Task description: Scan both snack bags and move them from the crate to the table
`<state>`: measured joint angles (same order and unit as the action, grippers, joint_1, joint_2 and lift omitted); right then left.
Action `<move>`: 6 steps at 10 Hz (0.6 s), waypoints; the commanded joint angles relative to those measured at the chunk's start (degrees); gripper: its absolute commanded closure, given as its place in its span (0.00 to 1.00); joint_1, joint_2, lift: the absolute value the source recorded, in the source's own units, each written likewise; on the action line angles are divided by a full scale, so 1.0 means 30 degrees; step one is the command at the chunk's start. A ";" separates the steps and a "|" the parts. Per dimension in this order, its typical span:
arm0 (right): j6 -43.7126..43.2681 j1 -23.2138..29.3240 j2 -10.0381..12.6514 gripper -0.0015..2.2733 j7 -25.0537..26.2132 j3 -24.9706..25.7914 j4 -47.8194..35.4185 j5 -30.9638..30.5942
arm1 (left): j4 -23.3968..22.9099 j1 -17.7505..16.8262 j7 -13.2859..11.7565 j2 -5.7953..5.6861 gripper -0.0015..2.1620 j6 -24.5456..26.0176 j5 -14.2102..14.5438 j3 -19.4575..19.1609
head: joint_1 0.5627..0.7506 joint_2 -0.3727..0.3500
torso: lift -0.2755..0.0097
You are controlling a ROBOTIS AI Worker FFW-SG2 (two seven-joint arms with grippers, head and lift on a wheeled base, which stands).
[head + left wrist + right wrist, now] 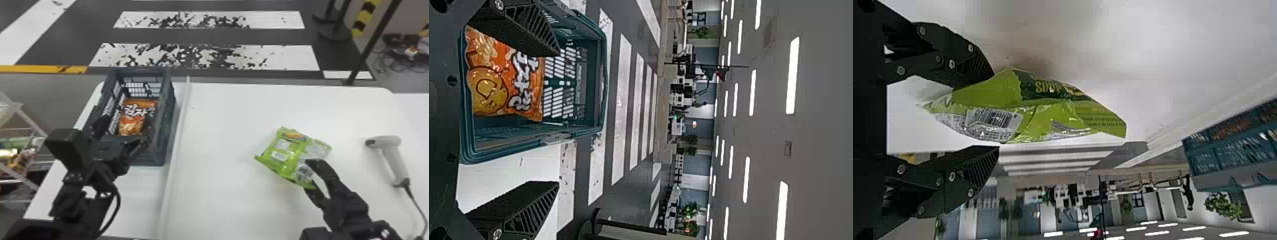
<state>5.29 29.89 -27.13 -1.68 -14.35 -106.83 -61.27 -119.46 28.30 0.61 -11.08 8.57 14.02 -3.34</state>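
Two black grippers work over the white table (229, 198): the right gripper (308, 175) is opening around the green snack bag (279, 153), one finger on each side of it, and the left gripper (121, 132) is at the near end of the crate (169, 127), its jaws released and spread wide, with nothing between them. The green bag is on the right half of the table, tilted, a barcode on its upper face. To the right of it, well apart, lies a pale handheld scanner (387, 142), its handle pointing back toward the robot and trailing a dark cable (415, 204). A raised white strip (178, 140) runs along the tabletop just beside the crate. Inside the crate sits the orange snack bag (137, 115), white lettering across its front. Beyond the table, broad white stripes (207, 56) with worn black patches cross the dark floor, and a striped yellow and black post (365, 17) stands at the far right
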 commanded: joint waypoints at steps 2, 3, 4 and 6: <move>-0.1600 0.0497 0.0429 0.02 -0.5623 0.3847 -0.2799 0.8879 | 0.0007 0.0030 0.0001 -0.0028 0.04 -0.0058 0.0161 -0.0030 | 0.70 0.65 | 0.66; -0.1366 -0.0030 0.1425 0.02 -0.8758 0.5839 -0.2917 1.2658 | 0.0007 0.0059 -0.0028 -0.0028 0.04 -0.0058 0.0219 -0.0059 | 0.70 0.64 | 0.66; -0.0194 -0.0499 0.2275 0.02 -1.0164 0.7333 -0.2887 1.5236 | 0.0007 0.0059 -0.0028 -0.0028 0.04 -0.0058 0.0278 -0.0059 | 0.70 0.63 | 0.66; 0.2208 -0.0675 0.2744 0.10 -1.0164 0.8798 -0.3034 1.8781 | 0.0007 0.0059 -0.0058 -0.0028 0.04 -0.0058 0.0395 -0.0089 | 0.70 0.55 | 0.66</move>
<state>9.92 28.08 -19.67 -32.19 10.80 -115.71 -7.81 -119.44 28.48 0.42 -11.16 8.40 15.14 -3.59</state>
